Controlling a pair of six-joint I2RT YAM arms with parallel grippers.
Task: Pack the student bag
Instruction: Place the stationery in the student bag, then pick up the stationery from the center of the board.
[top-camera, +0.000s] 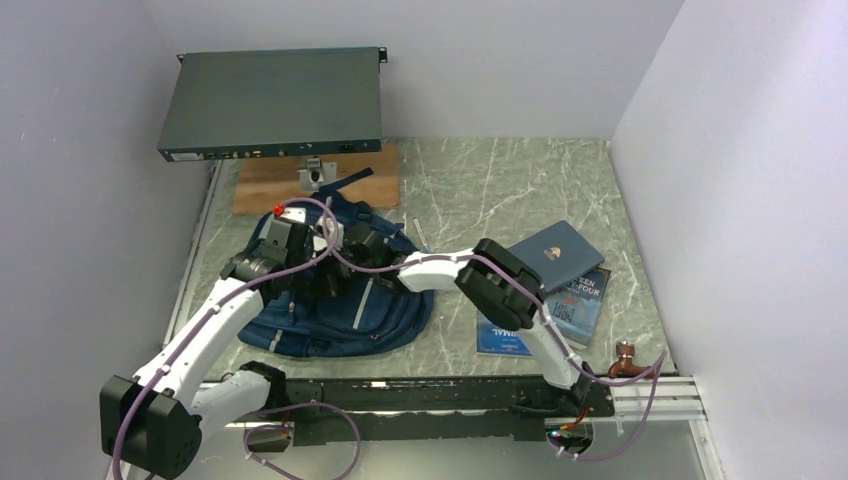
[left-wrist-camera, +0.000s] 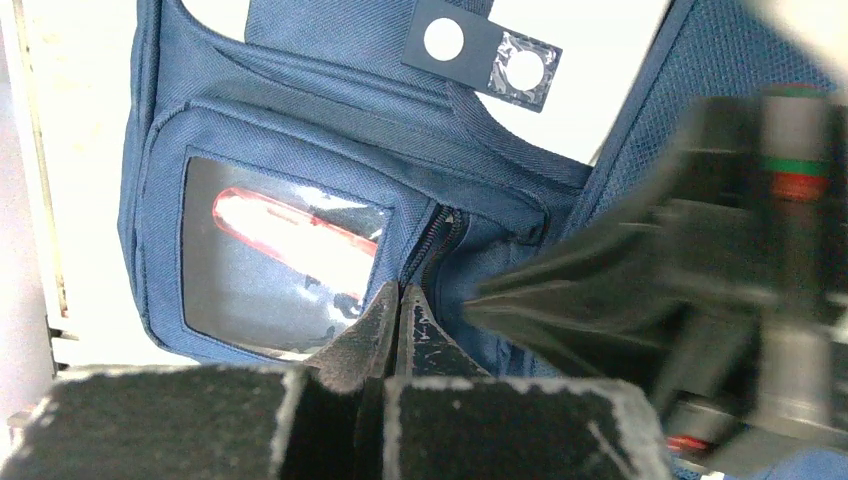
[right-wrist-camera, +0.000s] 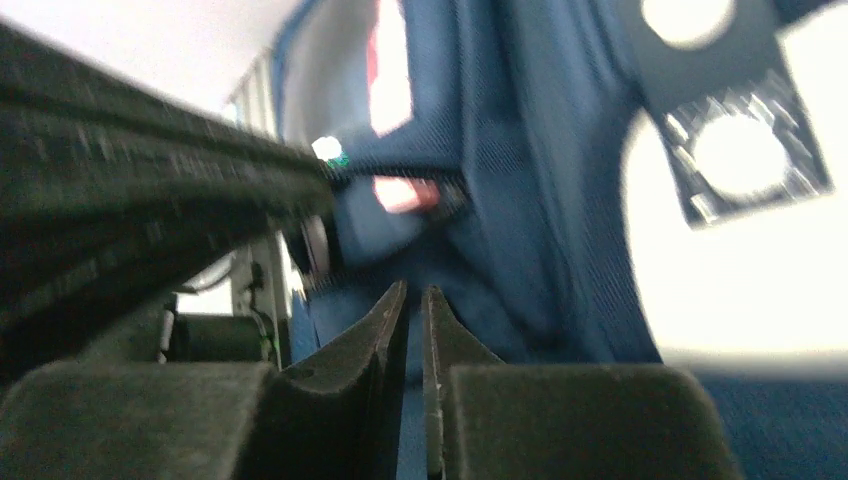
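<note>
The student bag (top-camera: 340, 310) lies crumpled at the left-centre of the marble-patterned table (top-camera: 500, 190), its middle hidden under both arms. It is woven navy fabric with a glossy clear pocket window (left-wrist-camera: 280, 260), and something red shows blurred behind it. The left gripper (left-wrist-camera: 400, 295) is clenched at the zipper (left-wrist-camera: 435, 235); whether it pinches the pull is hidden. The right gripper (right-wrist-camera: 415, 295) is closed to a sliver over blurred blue cloth.

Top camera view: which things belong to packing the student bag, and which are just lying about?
Job:
student bag
books beside it, probably for packing

Lying about:
black flat box
wooden board
small brown object
</note>
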